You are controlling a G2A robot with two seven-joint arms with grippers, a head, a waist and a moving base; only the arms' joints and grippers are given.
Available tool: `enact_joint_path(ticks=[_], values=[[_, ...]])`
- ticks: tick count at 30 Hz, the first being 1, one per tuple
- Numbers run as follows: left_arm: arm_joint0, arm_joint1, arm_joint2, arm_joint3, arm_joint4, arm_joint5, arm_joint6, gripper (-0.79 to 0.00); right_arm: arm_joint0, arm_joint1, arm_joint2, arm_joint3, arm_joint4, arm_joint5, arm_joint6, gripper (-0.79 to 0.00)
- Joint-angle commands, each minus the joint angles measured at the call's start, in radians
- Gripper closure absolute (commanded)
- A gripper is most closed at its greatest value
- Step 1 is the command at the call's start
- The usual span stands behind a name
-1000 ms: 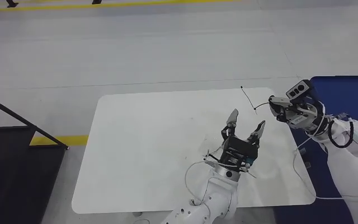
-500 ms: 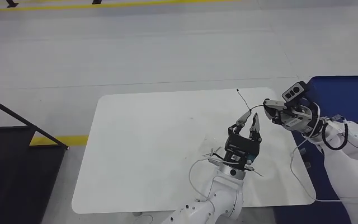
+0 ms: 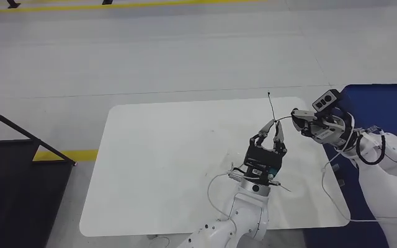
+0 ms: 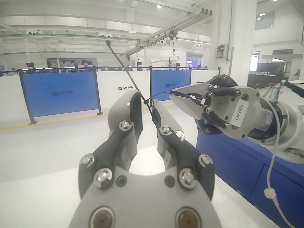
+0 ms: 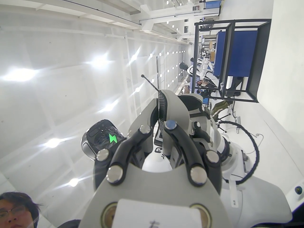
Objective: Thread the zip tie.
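**A:** Where do things stand?

**B:** Above the white table (image 3: 155, 161), the right gripper (image 5: 160, 94) is clamped on one black zip tie (image 4: 123, 65). The other tie's strap rises through the left gripper (image 4: 146, 98). That gripper's jaws stand slightly apart, one on each side of the strap, and are not pinching it.

**A:** How should this step go?

**B:** I judge the left is about to take hold. It should close gently with the strap centred on the pads, and grip close to the end so the strap flexes less. The right should hold firm while the ends are lined up. A thin strap squeezed off-centre will likely twist or slip.

**A:** And the count?

**B:** One table, two grippers, two zip ties.
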Motion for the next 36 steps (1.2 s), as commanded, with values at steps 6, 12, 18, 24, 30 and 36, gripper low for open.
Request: enact_joint_path(ticks=[6, 12, 18, 24, 30, 36], values=[[0.002, 0.001, -0.003, 0.003, -0.003, 0.000, -0.001, -0.071, 0.008, -0.003, 0.003, 0.005, 0.001, 0.004, -0.002, 0.000], [0.001, 0.000, -0.002, 0.001, -0.004, -0.001, -0.001, -0.058, 0.008, -0.005, 0.003, 0.002, -0.008, 0.006, 0.003, 0.000], [-0.001, -0.001, -0.001, 0.003, -0.005, -0.002, 0.004, 0.000, 0.002, -0.007, 0.002, -0.001, -0.018, 0.004, 0.007, 0.000], [0.000, 0.000, -0.002, 0.001, -0.009, -0.008, 0.009, 0.000, 0.001, -0.008, 0.006, 0.001, -0.025, 0.007, 0.010, 0.000], [0.000, 0.002, -0.003, 0.030, 0.077, 0.004, 0.012, 0.000, 0.009, -0.008, 0.021, 0.013, 0.003, 0.040, 0.014, 0.000], [-0.002, 0.005, 0.008, 0.077, 0.246, -0.022, -0.039, 0.000, 0.030, -0.007, 0.044, 0.031, 0.026, 0.077, 0.003, 0.000]])
